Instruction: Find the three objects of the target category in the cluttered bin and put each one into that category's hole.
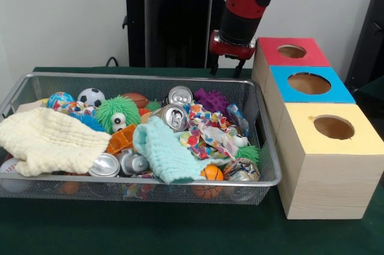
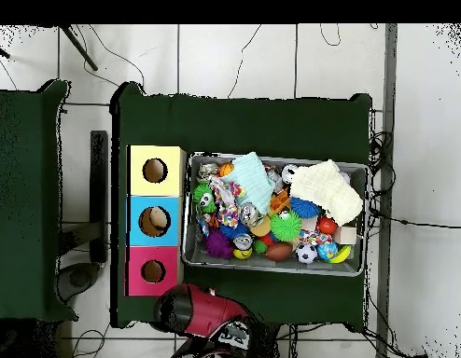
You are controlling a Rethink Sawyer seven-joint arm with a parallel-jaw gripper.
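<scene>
Occupying the centre-left of the front view, the bin (image 1: pixel 264 181) sits on the green worktop (image 1: pixel 180 231), filled with clutter. A pale yellow cloth (image 1: pixel 45 141) lies at its left end; a mint cloth (image 1: pixel 165 156) lies at centre near the lower rim. Two drink cans (image 1: pixel 176 116) stand near the middle, with a green fuzzy toy (image 1: pixel 117 113) to their left and a purple spiky ball (image 1: pixel 210 99) to their right. A small basketball (image 1: pixel 211 173) rests against the lower rim.

Three wooden boxes stand in a row just right of the bin, tops red (image 1: pixel 292 51), blue (image 1: pixel 309 84) and yellow (image 1: pixel 333 128), each with a round hole.

The arm (image 1: pixel 246 3) hangs at upper centre, behind the bin's upper right corner. The end effector (image 1: pixel 225 69) shows only short dark tips; it is wide open.
</scene>
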